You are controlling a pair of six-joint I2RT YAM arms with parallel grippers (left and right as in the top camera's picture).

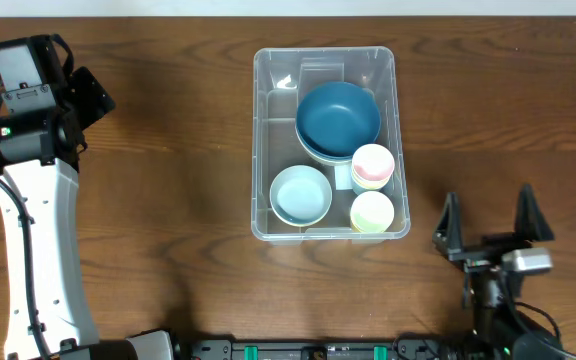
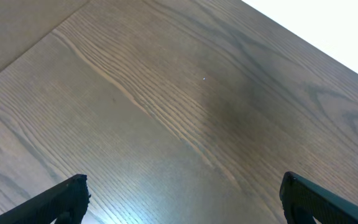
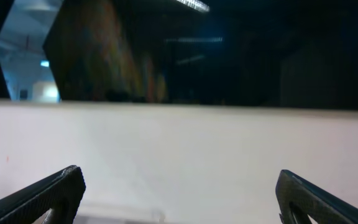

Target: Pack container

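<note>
Right gripper [image 1: 488, 197], jaws spread, sits right of the container [image 1: 261, 130].

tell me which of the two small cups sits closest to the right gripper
The yellow-green cup, in the container corner nearest the right gripper; the pink cup sits farther back, beside the dark blue bowl.

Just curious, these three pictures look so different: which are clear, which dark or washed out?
Overhead: sharp, evenly lit, some glare on the container wall. Left wrist: table grain clear, top-right corner blown out white. Right wrist: dark above a pale band.
</note>
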